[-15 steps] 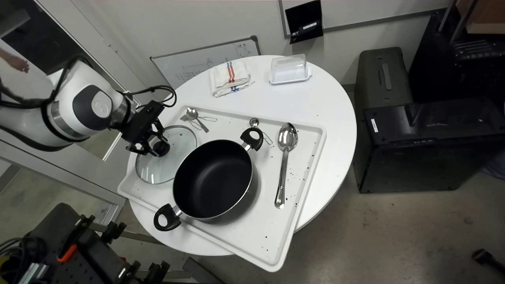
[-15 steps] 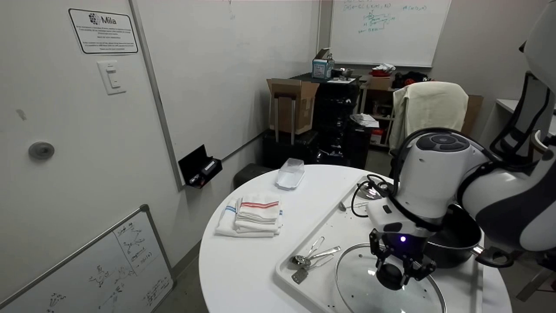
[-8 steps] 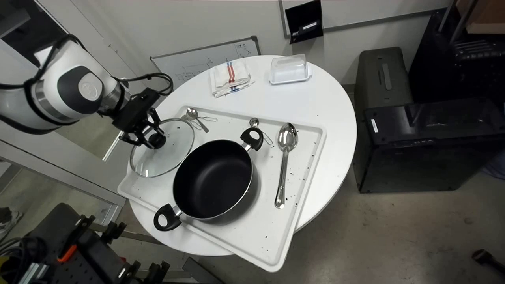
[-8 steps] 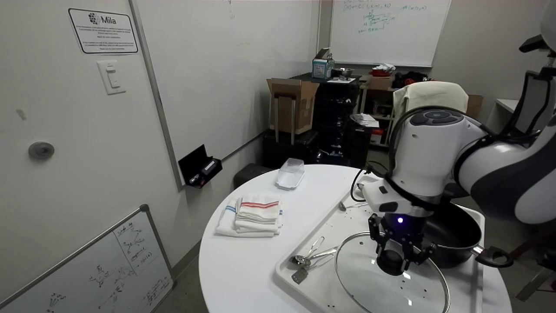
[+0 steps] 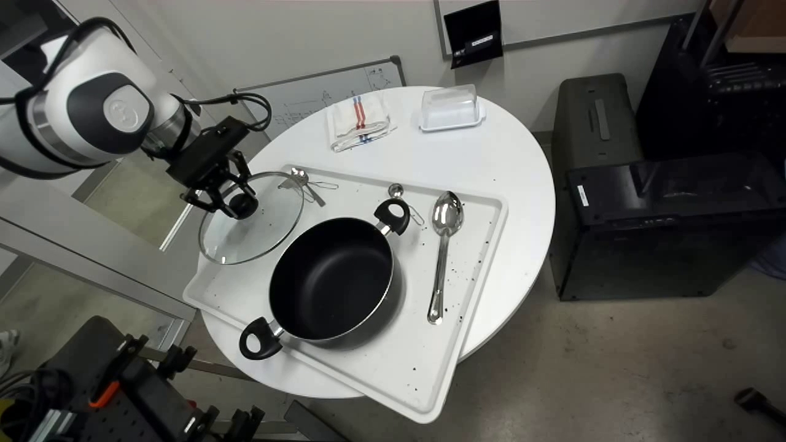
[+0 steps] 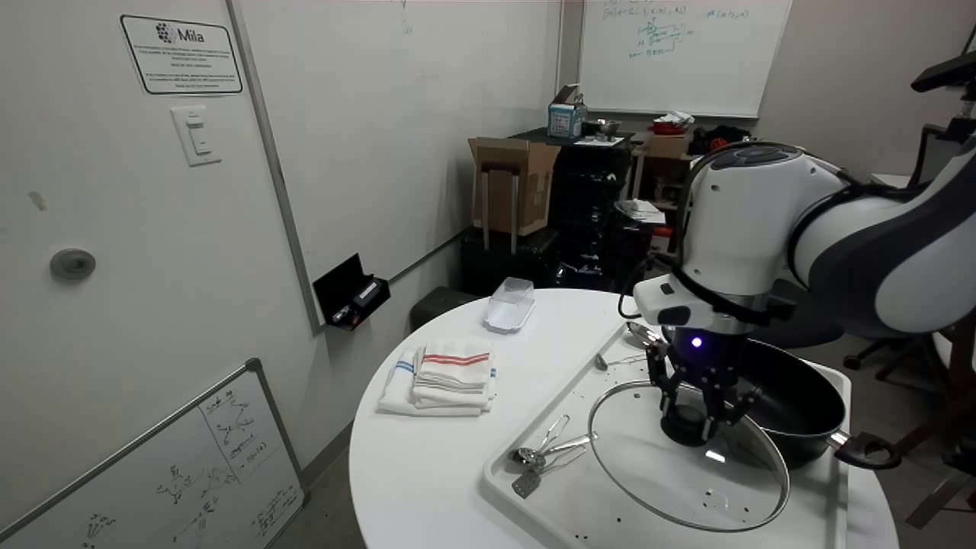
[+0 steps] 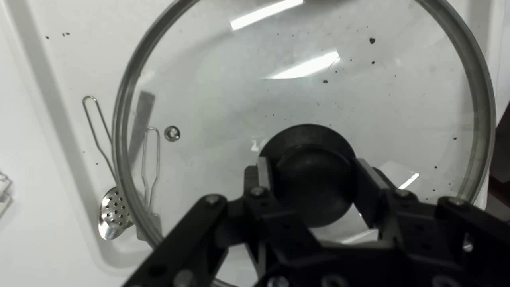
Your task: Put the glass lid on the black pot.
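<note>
Progress: the lid [image 6: 679, 476] is in hand, the end effector [image 7: 312, 179] pinching its knob [image 6: 684, 427]; judged clear of the tray [image 5: 393, 368]. It sits beside the pot [image 5: 331, 279], not seated. Roughly halfway, I judge. Left: carry across, centre, lower, release.

Count: 1 lid, 1 pot (2 handles [image 5: 269, 339]), 1 tray, 1 large spoon [image 5: 443, 252], 1 dish [image 5: 453, 109], 1 tabletop [image 5: 516, 166]. Small utensils [image 7: 115, 213] overlap, towels [image 6: 454, 381] folded: numbers uncertain.

"Mila" on wall sign [image 6: 181, 57], rest illegible
</note>
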